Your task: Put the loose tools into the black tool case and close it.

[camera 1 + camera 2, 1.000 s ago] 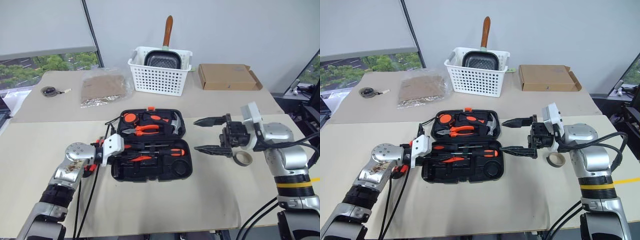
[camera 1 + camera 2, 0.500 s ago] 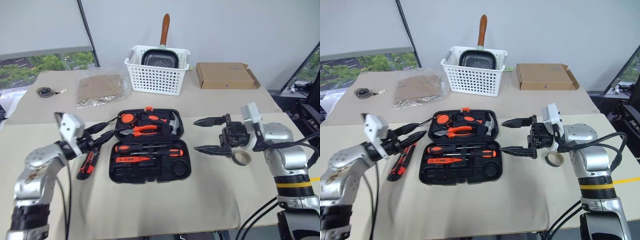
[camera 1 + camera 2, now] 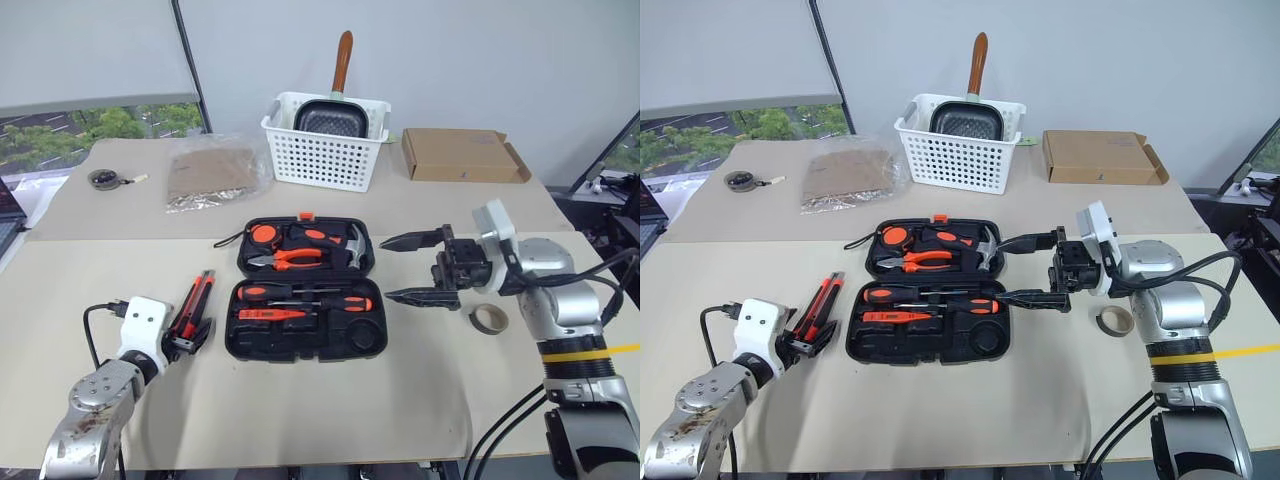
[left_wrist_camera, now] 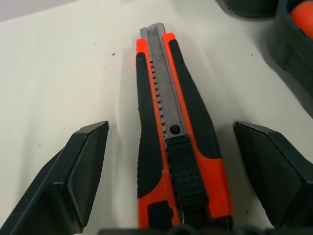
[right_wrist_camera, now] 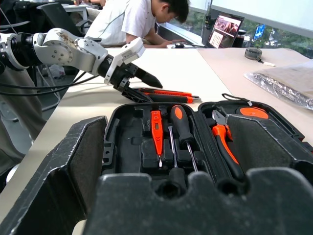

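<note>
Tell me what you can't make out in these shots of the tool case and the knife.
- Utility knife: left wrist view, rear end cut off by the picture's edge.
- Tape ring: head views, too small to read any markings.
- Black tool case: right wrist view, near edge hidden behind the right end effector's fingers.

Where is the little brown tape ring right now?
In the left eye view the small brownish tape ring lies flat on the beige table, on the right side, beside the open black plastic tool case, near the right gripper.
</note>
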Controlling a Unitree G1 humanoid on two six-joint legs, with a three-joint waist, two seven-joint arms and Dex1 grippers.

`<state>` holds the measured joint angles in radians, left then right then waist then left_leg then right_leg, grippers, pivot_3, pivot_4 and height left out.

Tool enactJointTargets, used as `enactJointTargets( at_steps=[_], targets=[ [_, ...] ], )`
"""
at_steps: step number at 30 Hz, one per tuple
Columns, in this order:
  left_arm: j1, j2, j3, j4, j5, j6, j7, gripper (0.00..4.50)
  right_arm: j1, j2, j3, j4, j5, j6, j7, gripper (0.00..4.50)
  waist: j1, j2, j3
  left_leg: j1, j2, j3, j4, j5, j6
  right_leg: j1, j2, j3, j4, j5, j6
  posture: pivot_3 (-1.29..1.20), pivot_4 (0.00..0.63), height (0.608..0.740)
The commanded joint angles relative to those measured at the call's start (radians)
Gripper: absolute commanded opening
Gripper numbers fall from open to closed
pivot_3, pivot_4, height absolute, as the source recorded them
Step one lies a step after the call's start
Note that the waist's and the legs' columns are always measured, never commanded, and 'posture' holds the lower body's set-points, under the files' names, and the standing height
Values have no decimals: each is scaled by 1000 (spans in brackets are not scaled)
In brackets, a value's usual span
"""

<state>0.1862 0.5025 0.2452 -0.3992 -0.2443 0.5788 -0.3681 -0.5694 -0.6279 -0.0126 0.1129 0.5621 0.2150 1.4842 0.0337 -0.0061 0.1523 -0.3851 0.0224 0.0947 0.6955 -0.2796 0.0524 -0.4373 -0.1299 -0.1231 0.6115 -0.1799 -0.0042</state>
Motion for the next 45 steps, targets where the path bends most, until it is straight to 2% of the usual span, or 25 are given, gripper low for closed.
enactJointTargets(
  at_steps=[1, 3, 8, 9, 13, 16, 18, 23, 25, 29, 35, 39, 45],
  targets=[
    [-8, -35, -7, 2, -22, 99, 31, 4131, -9, -14, -19, -32, 9, -6, 5, 4500, 3, 1, -1, 0, 0, 0, 0, 0, 0, 0, 0, 0, 0, 0, 0, 0, 150, 700],
    [-24, -47, 6, -10, -42, 115, 32, 3717, -4, -17, -21, -39, 11, -4, 3, 4500, 6, 1, -1, 0, 0, 0, 0, 0, 0, 1, -1, 0, 0, 0, 0, 0, 150, 700],
    [-84, -55, 70, -6, -107, 129, 22, 1845, 6, -20, -29, -48, 10, -6, -14, 4500, 5, 1, -1, 0, 0, -1, 1, 0, -1, 0, 0, -1, 1, 0, 0, 0, 150, 700],
    [-89, -54, 77, -5, -115, 135, 20, 1787, 7, -20, -29, -49, 10, -7, -16, 4500, 5, 1, -1, 0, 0, -1, 1, 0, -1, 0, 1, -1, 1, 0, 0, 0, 150, 700],
    [-144, -76, 123, -8, -185, 95, -2, 1792, 15, -24, -35, -58, 14, -5, -26, 4500, 3, -1, 0, -1, 1, 0, 1, 3, 5, -1, 2, -1, 0, 0, 0, 0, 150, 700],
    [-232, -36, 117, -52, -312, -6, -207, 1792, 27, -29, -42, -65, 16, -5, -35, 4500, 7, -3, 1, -3, 1, 0, 1, 3, 5, -1, 1, -1, 0, 1, -2, 0, 150, 700],
    [-253, 15, 90, -55, -343, -57, -339, 1792, 27, -30, -44, -66, 18, -4, -38, 4500, 8, -3, 2, -5, 1, -1, 2, 3, 5, -2, 1, -2, -1, 4, -6, 0, 150, 700],
    [-270, 206, -52, -18, -307, -197, -682, 1792, 30, -37, -51, -58, 16, -8, -38, 4500, -3, -2, 1, -3, 0, 2, 1, 3, 5, -2, 1, -1, -2, 2, -5, 0, 150, 700],
    [-276, 290, -122, 23, -248, -293, -823, 1792, 43, -49, -57, -63, 13, -10, -38, 4500, -6, -2, 2, -4, 0, 3, 0, 3, 5, -2, 1, -1, -2, 0, -3, 0, 150, 700],
    [-308, 376, -222, 119, -168, -422, -988, 1792, 80, -67, -70, -89, 10, -14, -43, 4500, -9, -2, 2, -4, 0, 2, 0, 2, 5, -3, 3, -1, -2, -2, -1, 0, 150, 700],
    [-380, 406, -327, 238, -75, -546, -1096, 1792, 114, -76, -77, -123, 15, -9, -62, 4500, -10, -2, 2, -4, 2, 2, 0, 2, 5, -3, 4, -1, -1, -2, -1, 0, 150, 700],
    [-502, 375, -399, 351, -3, -611, -1120, 1792, 116, -74, -76, -131, 18, -8, -72, 4500, -6, -2, 2, -4, 5, 2, 0, 2, 5, -3, 6, -1, -2, -2, -1, 0, 150, 700],
    [-569, 350, -417, 412, 4, -628, -1123, 1792, 121, -74, -79, -138, 19, -12, -82, 4500, -15, -2, 2, -4, 6, 4, 0, 2, 5, -3, 8, 0, -2, -2, -1, 0, 150, 700]
  ],
)
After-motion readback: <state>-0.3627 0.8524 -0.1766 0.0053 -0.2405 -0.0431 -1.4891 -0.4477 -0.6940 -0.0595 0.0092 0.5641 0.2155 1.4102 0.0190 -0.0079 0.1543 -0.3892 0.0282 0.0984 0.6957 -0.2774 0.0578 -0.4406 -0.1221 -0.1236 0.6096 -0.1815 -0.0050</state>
